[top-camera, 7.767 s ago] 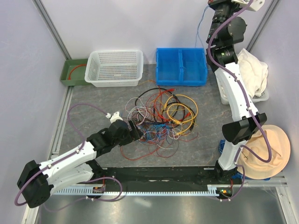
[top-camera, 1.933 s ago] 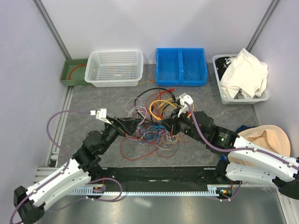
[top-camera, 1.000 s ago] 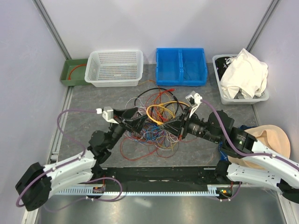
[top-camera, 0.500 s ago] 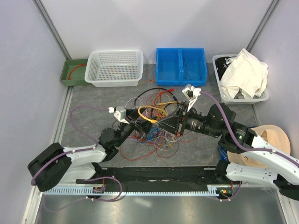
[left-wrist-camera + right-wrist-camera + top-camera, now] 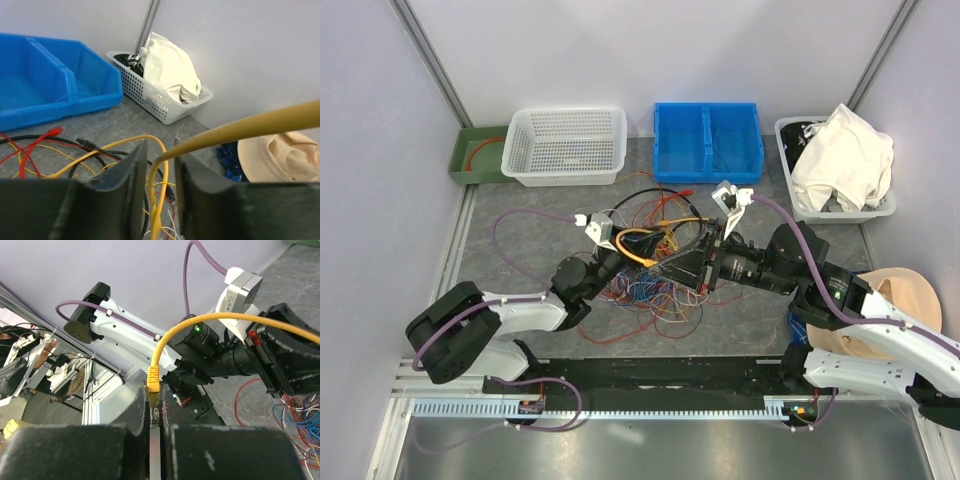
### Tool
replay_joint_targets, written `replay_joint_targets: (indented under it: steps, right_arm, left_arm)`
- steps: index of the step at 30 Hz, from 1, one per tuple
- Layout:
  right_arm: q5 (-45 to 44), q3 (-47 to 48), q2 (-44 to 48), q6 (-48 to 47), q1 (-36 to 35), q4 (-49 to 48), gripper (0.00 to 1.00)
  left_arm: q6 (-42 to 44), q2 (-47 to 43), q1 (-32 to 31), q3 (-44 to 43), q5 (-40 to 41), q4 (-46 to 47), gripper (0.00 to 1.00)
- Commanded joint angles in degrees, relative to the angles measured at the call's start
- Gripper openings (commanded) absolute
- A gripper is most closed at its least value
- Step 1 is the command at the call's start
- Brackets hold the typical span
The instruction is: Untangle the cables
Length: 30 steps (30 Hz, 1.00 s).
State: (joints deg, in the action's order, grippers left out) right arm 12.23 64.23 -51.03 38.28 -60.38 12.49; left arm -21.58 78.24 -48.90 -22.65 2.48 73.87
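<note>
Left gripper [image 5: 160, 147]: jaws part-open, yellow cable [image 5: 250, 125] running through gap, not visibly pinched. Cables [image 5: 655, 280]: tangled heap of thin red, blue, white, black, yellow wires, on table [image 5: 510, 200] centre, between both grippers. Right gripper [image 5: 156, 390]: jaws clamped on yellow cable's plug end.
</note>
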Motion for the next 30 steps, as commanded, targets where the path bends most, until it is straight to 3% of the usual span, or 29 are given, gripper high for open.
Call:
replay_joint_targets:
  steps: [1, 3, 4, 5, 7, 8, 9, 11, 12, 13, 14, 17, 23, 27, 28, 30]
  right_arm:
    - [-0.09, 0.11, 2.07, 0.13, -0.35, -3.36, 0.00]
    - [-1.24, -0.50, 3.30, -1.27, -0.26, -2.48, 0.16]
    - [-2.20, -0.77, 3.82, -1.89, -0.35, -1.43, 0.29]
    - [-5.08, -1.03, 4.87, -2.50, -0.35, -0.55, 0.52]
    - [-9.04, -1.82, 6.11, -4.95, -0.35, 3.13, 0.64]
    - [-15.42, -2.26, 7.42, -5.75, -0.27, 4.55, 0.71]
    - [-18.79, -3.57, 8.21, -6.46, -0.35, 5.78, 0.73]
    - [-26.08, -5.16, 10.32, -7.70, -0.35, 8.86, 0.80]
    - [-31.77, -7.17, 11.03, -7.87, -0.27, 9.39, 0.81]
    - [-33.74, -8.23, 11.73, -8.05, -0.44, 9.39, 0.82]
    - [-35.07, -9.20, 12.78, -8.14, -0.27, 9.31, 0.82]
    - [-38.59, -11.84, 13.49, -8.75, -0.26, 8.61, 0.83]
    - [-38.33, -13.16, 13.41, -10.07, -0.35, 9.39, 0.82]
    - [-38.60, -15.79, 14.73, -9.37, -0.35, 9.48, 0.82]
    - [-38.77, -16.06, 14.90, -9.54, -0.35, 9.48, 0.82]
    - [-39.65, -16.76, 14.99, -9.80, -0.26, 9.48, 0.82]
  left_arm:
    - [2.33, -0.36, -0.14, -1.87, 2.08, 16.22, 0.07]
    - [2.60, -3.24, -0.14, -1.26, 4.36, 13.60, 0.02]
    - [2.86, -4.83, -0.14, -1.16, 6.38, 12.11, 0.02]
    - [3.21, -6.59, -0.14, -1.25, 7.35, 9.39, 0.02]
    - [3.92, -15.28, -0.05, -4.92, 12.60, -8.99, 0.02]
    - [3.48, -18.79, 0.04, -8.16, 15.33, -19.79, 0.02]
    - [2.26, -21.00, 0.21, -18.29, 18.32, -45.13, 0.02]
    - [1.55, -21.29, 1.53, -29.76, 26.41, -63.76, 0.02]
    - [2.15, -20.67, 1.97, -39.82, 28.35, -78.03, 0.02]
    - [2.77, -18.67, 2.58, -44.19, 31.76, -82.52, 0.02]
    - [4.43, -17.86, 2.67, -50.76, 33.10, -86.31, 0.02]
    - [8.73, -15.41, 2.94, -58.00, 36.01, -90.91, 0.02]
    - [11.66, -6.81, 8.02, -66.79, 37.08, -94.86, 0.02]
    - [6.65, 1.45, 16.63, -72.87, 28.48, -102.59, 0.02]
    - [6.03, 2.87, 20.48, -73.49, 22.71, -103.39, 0.02]
    - [3.23, 7.34, 24.19, -74.72, 18.46, -104.62, 0.06]
